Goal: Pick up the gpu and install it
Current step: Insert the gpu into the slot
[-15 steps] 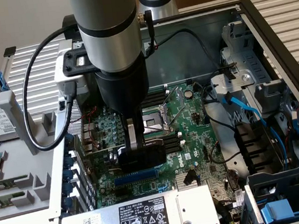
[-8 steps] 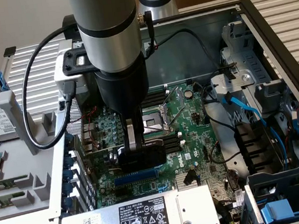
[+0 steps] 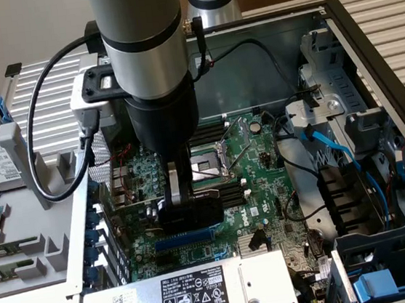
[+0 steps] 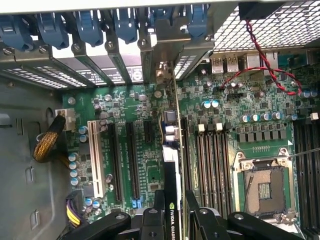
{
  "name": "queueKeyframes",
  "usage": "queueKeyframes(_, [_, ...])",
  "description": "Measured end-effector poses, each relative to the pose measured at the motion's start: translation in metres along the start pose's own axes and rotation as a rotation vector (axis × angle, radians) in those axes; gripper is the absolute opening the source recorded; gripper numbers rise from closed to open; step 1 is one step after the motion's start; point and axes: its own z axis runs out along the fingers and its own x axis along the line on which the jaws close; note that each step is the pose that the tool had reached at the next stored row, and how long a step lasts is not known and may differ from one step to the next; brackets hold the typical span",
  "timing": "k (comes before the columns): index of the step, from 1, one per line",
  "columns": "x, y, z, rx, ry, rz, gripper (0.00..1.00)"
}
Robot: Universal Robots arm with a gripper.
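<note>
Ribbed pale metal sheeting is lying behind an open desktop computer case (image 3: 333, 16), a grey steel box resting on its side with its interior facing up. A large green motherboard (image 3: 250, 153) is covering the case floor, studded with small cylindrical capacitors and a square metal-framed processor socket (image 3: 208, 167).

A thick arm (image 3: 143, 48), a smooth grey and black cylinder, is reaching down into the middle of the case. Its gripper (image 3: 182, 198) is pinching the gpu (image 3: 195, 214), a thin card with a matt black rectangular block on one face. In the wrist view the black fingers (image 4: 155, 215) are pressing on both flat faces of the card, so they are closed on it.

The card is standing on its thin edge over the motherboard, in among the long, narrow expansion slots, with one end reaching toward the case's rear wall and its row of blue plastic latches (image 4: 90, 25). From outside, it is hanging just above a long blue slot (image 3: 187, 238). I cannot tell whether it is touching any slot.

A silver power supply (image 3: 197, 295) with a black label is sitting at the case's near edge. A twisted red and black wire (image 4: 260, 60) is looping across the board near the rear wall.
</note>
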Motion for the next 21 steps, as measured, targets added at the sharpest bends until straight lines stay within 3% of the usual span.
queueKeyframes(9, [0.0003,0.0002,-0.0001,0.0003,0.0002,0.007,0.26])
queueKeyframes(21, [0.0006,0.0019,0.0002,0.0031,-0.0045,0.006,0.26])
